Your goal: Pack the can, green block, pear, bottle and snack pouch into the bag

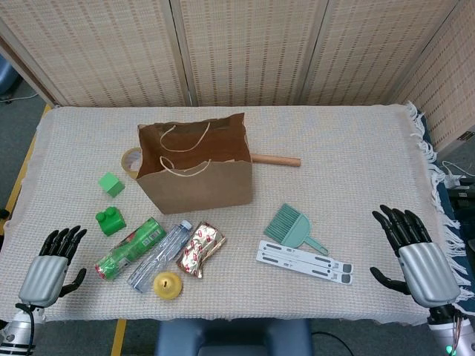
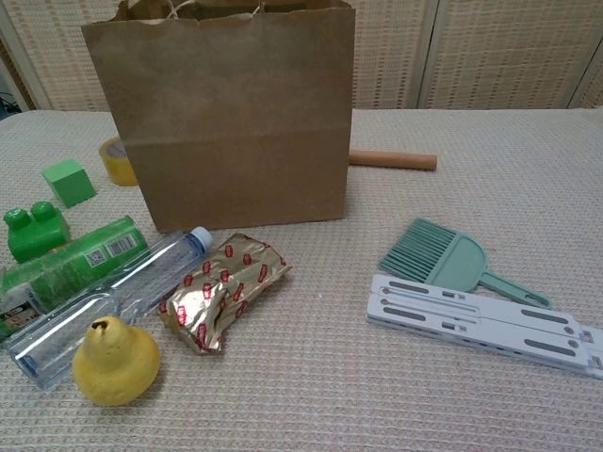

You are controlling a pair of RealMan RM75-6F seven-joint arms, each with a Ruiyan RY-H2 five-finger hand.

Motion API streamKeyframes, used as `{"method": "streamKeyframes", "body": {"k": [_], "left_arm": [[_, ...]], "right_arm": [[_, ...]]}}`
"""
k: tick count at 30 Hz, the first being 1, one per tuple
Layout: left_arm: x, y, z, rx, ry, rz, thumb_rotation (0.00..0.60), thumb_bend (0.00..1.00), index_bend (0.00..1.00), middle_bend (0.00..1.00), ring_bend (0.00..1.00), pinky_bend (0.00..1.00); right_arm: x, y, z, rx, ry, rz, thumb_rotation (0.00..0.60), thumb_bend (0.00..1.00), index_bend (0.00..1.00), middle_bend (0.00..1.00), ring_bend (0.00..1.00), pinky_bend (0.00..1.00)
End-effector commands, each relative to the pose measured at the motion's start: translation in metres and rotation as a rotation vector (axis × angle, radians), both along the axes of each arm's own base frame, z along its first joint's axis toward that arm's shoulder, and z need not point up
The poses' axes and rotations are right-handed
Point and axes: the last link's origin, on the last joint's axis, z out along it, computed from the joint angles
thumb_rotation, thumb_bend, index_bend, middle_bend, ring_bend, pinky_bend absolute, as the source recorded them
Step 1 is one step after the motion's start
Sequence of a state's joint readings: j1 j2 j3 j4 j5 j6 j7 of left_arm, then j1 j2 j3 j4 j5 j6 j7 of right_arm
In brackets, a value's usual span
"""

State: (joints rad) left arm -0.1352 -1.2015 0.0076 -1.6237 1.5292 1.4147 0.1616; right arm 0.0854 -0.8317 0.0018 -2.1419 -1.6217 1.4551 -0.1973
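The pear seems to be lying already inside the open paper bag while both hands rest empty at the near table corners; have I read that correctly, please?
Not quite: the pear lies on the table in front of the bag, beside the bottle, as the head view shows. Both hands, left and right, are indeed empty.

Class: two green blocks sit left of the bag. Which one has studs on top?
The darker green block, nearer the can, has two round studs on top. The lighter green cube, nearer the tape roll, is plain.
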Motion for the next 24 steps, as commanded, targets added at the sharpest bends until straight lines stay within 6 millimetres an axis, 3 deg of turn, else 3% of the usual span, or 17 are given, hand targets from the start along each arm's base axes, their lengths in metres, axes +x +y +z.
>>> {"method": "streamKeyframes", "body": {"k": [1, 7, 14, 18, 24], "left_arm": [[0.000, 0.000, 0.001, 0.002, 0.001, -0.001, 0.600, 0.40, 0.00, 0.00, 0.00, 0.04], [0.002, -0.004, -0.003, -0.024, -0.013, 0.004, 0.600, 0.39, 0.00, 0.00, 0.00, 0.04], [0.018, -0.018, -0.022, -0.133, -0.132, 0.082, 0.600, 0.38, 0.00, 0.00, 0.00, 0.04], [0.035, -0.014, -0.036, -0.188, -0.172, 0.096, 0.600, 0.38, 0.00, 0.00, 0.00, 0.04], [0.045, -0.003, -0.057, -0.258, -0.131, 0.122, 0.600, 0.36, 0.00, 0.00, 0.00, 0.04]], "right_arm": [[0.000, -0.001, 0.001, -0.006, -0.002, 0.004, 0.600, 0.10, 0.00, 0.00, 0.00, 0.00], [0.000, 0.000, 0.000, -0.001, -0.010, 0.010, 0.600, 0.10, 0.00, 0.00, 0.00, 0.00], [-0.001, -0.001, 0.000, 0.002, -0.017, 0.003, 0.600, 0.10, 0.00, 0.00, 0.00, 0.00], [0.002, -0.001, -0.001, 0.004, -0.026, 0.019, 0.600, 0.10, 0.00, 0.00, 0.00, 0.00], [0.005, 0.001, -0.004, 0.022, -0.027, 0.033, 0.600, 0.10, 0.00, 0.00, 0.00, 0.00]]}}
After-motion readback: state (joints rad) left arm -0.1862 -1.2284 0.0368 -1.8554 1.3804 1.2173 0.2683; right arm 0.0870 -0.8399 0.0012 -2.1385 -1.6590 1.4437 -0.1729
